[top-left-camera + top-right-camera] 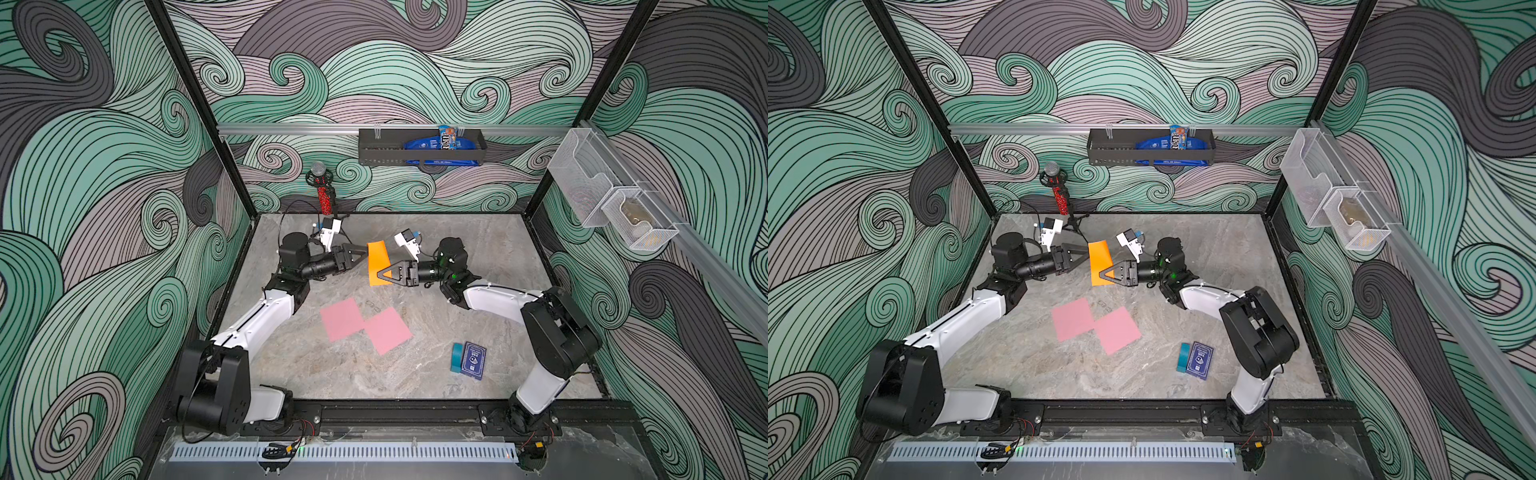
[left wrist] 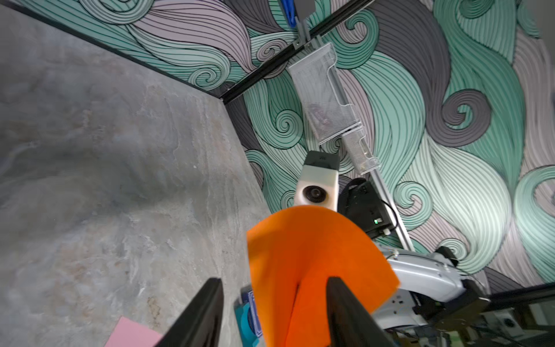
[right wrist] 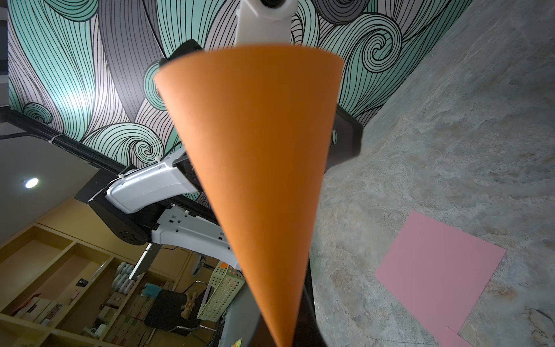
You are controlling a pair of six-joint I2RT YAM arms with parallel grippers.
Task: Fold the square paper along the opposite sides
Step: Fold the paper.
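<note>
The right claw (image 1: pixel 380 275) pinched the orange paper (image 1: pixel 376 255) aloft toward the table's (image 1: pixel 478 257) far edge; the left claw (image 1: pixel 363 251) stood spread around it. I reckoned opposite edges needed aligning before creasing.

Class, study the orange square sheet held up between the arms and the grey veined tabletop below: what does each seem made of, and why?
Orange square sheet: likely thin matte paper; it bows in a soft curve and shows no glare. Grey veined tabletop: looks like stone or stone-print laminate, low sheen; the marbled veining fits either.
</note>
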